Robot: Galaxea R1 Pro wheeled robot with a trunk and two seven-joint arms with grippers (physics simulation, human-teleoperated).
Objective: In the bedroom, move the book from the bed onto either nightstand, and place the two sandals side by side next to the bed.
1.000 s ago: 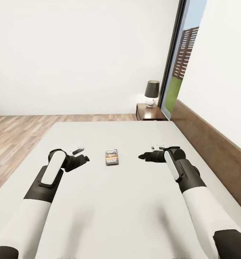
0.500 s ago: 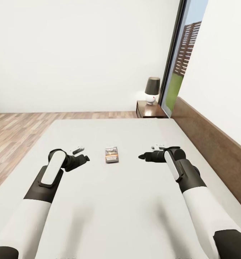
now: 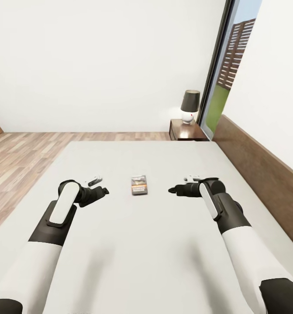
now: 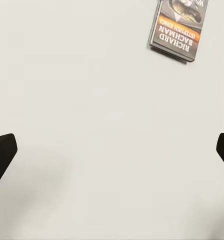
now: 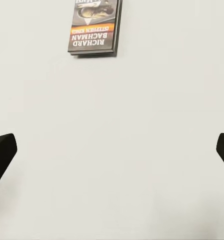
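Book (image 3: 139, 185) dead ahead, lying flat on the bed (image 3: 163, 244), cover up, right between my two arms. My left hand (image 3: 101, 190) hangs over the mattress on one side of it, my right hand (image 3: 173, 189) on the other, both near it but touching nothing. Both wrist cameras show fingertips far apart at the frame edges, so both hands are spread wide and empty. From the left wrist the book (image 4: 179, 27) sits ahead and off to one side; from the right wrist the book (image 5: 94, 27) sits ahead too, orange band and white lettering plain to read.

Handling call: thin paperback, so I'd guess light, a bit bendy, glossy cover likely slick. Lying flat on a soft mattress, there's no edge to get under easily. My bet is to press one finger into the mattress beside a long edge and pinch across the narrow width, near the spine where it's stiffest. Grab a loose corner and the cover may just fan open.

Nightstand (image 3: 186, 131) waits at the far corner by the headboard (image 3: 260, 165), lamp (image 3: 189, 106) on top, so free room there is limited.
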